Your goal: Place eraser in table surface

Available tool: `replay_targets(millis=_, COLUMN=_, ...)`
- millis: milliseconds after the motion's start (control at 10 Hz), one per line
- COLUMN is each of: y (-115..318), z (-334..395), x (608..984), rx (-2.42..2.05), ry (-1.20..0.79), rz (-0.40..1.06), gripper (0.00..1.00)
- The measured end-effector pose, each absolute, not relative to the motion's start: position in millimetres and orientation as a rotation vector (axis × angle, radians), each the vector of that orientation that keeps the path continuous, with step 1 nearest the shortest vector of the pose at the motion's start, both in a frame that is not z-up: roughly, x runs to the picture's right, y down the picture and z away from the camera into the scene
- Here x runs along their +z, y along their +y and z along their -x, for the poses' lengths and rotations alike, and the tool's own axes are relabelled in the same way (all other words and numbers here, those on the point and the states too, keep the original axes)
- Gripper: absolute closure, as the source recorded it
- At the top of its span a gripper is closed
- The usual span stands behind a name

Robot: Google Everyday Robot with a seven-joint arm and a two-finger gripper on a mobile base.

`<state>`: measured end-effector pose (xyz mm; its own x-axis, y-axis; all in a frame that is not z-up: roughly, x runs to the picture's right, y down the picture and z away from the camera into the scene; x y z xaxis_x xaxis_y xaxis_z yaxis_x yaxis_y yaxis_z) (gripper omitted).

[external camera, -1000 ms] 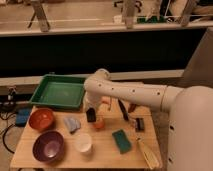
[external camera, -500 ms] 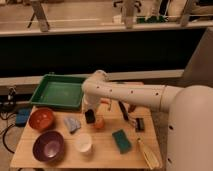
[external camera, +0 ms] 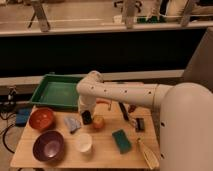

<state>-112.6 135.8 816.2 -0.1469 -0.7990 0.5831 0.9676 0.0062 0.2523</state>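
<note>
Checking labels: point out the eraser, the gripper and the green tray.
eraser [external camera: 86,117]: camera view, middle of the small dark block, below the gripper.
gripper [external camera: 85,109]: camera view, lower end, just above the eraser.
green tray [external camera: 42,85]: camera view, left rim.

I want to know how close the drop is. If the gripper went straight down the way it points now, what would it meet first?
Probably the table surface. The gripper points downward just above it with the eraser at its tip, so the eraser would likely touch first. Depth is unclear.
</note>
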Motion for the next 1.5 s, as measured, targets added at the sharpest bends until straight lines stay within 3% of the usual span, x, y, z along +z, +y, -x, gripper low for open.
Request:
replay_targets(millis=800, y=154.9, z=125.6, x=833.5, rx=-1.671, ry=-0.7, rz=0.378, gripper=0.99)
replay_targets(millis=900, y=155.4, z=126.3, x=835.4, rx=-1.66, ry=-0.702, rz=0.385, gripper=0.94)
replay_targets(millis=1300, y=154.9, z=121.2, x=840.1, rx=-1.62, ry=-0.712, rz=0.395, gripper=0.57)
replay_targets(millis=1500, y=154.3, z=119.0, x=840.4, rx=-1.604, ry=-0.72, rz=0.39, gripper=0.34)
